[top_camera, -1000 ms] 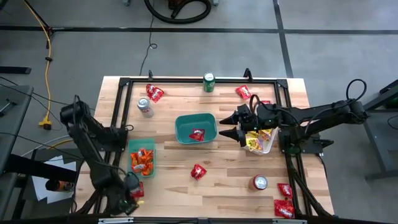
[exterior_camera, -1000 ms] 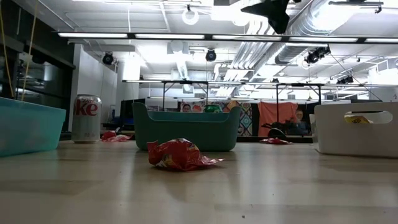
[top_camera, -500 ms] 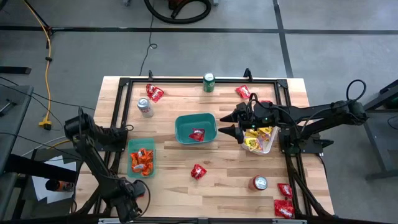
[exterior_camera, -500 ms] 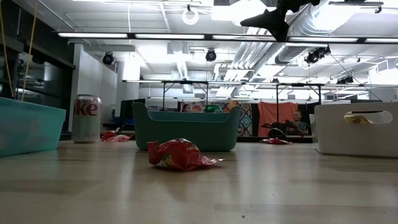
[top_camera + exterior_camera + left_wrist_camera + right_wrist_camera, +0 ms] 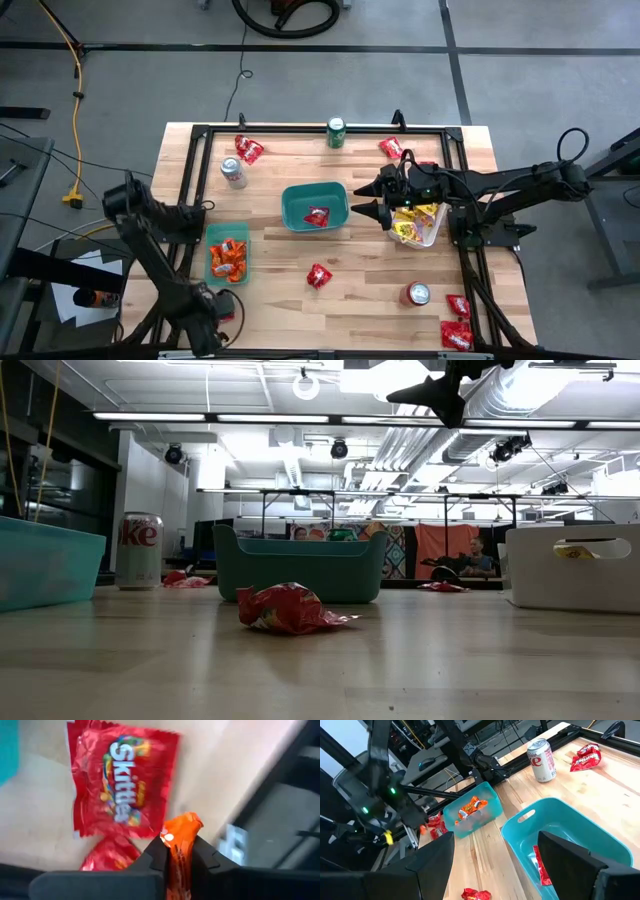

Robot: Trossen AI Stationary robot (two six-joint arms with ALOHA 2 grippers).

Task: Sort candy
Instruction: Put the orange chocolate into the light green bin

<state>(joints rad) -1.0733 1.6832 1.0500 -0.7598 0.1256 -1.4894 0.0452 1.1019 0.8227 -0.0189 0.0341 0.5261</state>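
The left gripper (image 5: pixel 180 852) pinches an orange candy packet (image 5: pixel 181 845) by its crimped edge, the sensible hold; it looks light, limp, slippery. The right gripper (image 5: pixel 368 198), jaws wide and empty, hangs beside the teal bin (image 5: pixel 340 190); a red packet (image 5: pixel 122 782) lies flat on the table (image 5: pixel 40 805).

Left gripper (image 5: pixel 178 851) jaws clamped; right gripper (image 5: pixel 372 198) jaws spread.

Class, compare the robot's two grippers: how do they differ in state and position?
The left gripper is shut on an orange candy packet, low at the table's near left corner; the right gripper is open and empty, raised between the dark teal bin and the white bin. Both have two dark fingers.
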